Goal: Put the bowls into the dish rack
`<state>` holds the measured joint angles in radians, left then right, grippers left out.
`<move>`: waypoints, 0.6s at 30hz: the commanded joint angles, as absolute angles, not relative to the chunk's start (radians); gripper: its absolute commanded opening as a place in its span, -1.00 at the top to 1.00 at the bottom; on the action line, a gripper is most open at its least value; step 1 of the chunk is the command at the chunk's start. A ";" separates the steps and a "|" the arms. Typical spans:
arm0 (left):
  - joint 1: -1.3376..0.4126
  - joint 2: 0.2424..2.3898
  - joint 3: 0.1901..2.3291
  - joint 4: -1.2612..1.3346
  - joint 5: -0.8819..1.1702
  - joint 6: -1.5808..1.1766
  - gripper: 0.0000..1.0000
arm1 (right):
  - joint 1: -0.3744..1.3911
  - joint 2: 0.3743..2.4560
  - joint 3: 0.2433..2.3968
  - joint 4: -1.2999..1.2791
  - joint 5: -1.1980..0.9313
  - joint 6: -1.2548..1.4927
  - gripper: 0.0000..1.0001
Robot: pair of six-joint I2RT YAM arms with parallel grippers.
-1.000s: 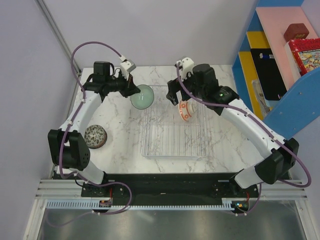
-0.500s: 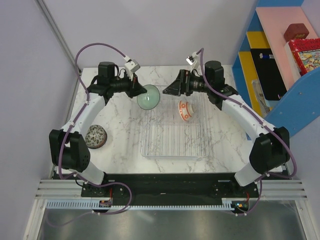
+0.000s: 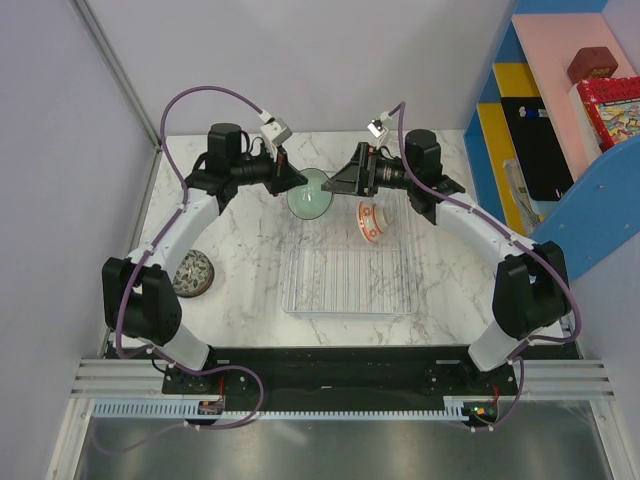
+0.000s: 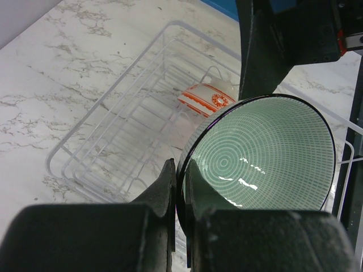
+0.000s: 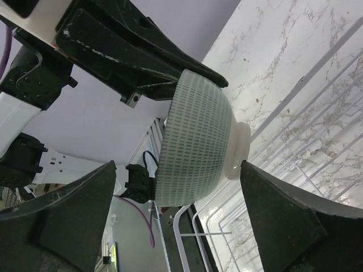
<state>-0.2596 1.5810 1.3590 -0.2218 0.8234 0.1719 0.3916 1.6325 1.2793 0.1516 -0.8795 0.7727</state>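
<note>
The left gripper (image 3: 297, 184) is pinched tight on the green bowl (image 4: 261, 153), holding it by the rim over the dish rack (image 3: 290, 292) at its eleven o'clock corner (an orange-red bowl (image 3: 370, 221) already sits near one o'clock). The right gripper (image 3: 340, 180) gapes wide and empty, facing it. It looks like a handover, so the right must close firmly before the left lets go.
</note>
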 commanded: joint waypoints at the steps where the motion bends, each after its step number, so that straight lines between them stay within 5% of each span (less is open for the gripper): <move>1: -0.270 1.525 1.379 -0.132 0.885 0.110 0.96 | 0.393 1.667 1.264 0.216 -0.897 0.785 -0.95; 18: -0.284 1.526 1.396 -0.118 0.894 0.089 0.96 | 0.394 1.697 1.244 0.353 -0.956 0.896 -0.91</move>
<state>-0.2726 1.5734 1.3590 -0.1986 0.8486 0.1421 0.3916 1.6836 1.2488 0.2268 -0.8993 0.8268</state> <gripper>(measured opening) 0.059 0.958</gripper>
